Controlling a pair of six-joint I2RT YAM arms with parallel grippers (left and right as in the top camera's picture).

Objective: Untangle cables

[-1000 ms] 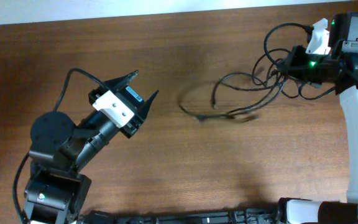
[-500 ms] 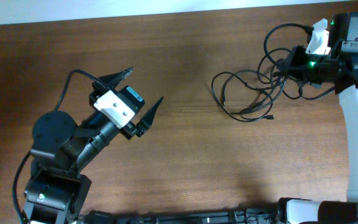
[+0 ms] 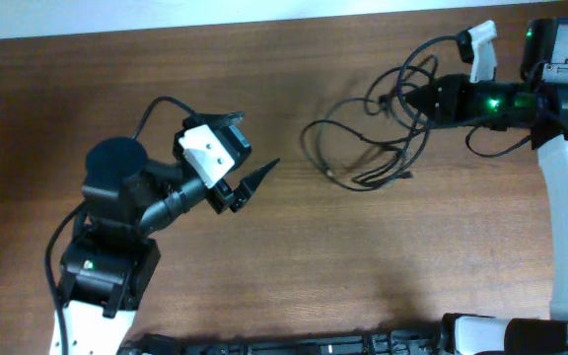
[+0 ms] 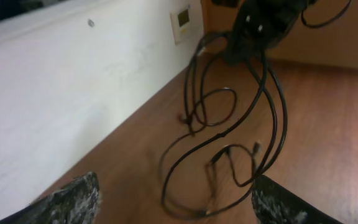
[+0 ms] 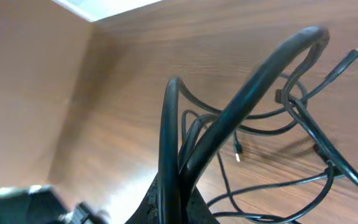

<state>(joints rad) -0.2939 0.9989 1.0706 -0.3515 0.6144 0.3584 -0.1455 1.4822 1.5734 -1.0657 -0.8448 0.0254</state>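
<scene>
Grip is firm on your right claw: its jaws are pressed together on the cables, and the right wrist view shows two strands rising straight out of the pinch and arching away ahead of it. Just past that claw the bunch hangs down in loops. The lower loops and a small plug end hang above the wooden table below and ahead of it. Your left claw stands wide apart and holds nothing. It touches no strand, and the tangle hangs well ahead of its tips, across a stretch of table. The left wrist view gives you what the overhead cannot: the cords are lifted, drooping from the right claw in tall loops with even the bottom curves clear of the wood. It also shows a white wall with a small wall plate running off to the left claw's left. The overhead alone shows both arms at once, with the left claw pointing toward the nearest loop and the right claw at the far end of the tangle.
</scene>
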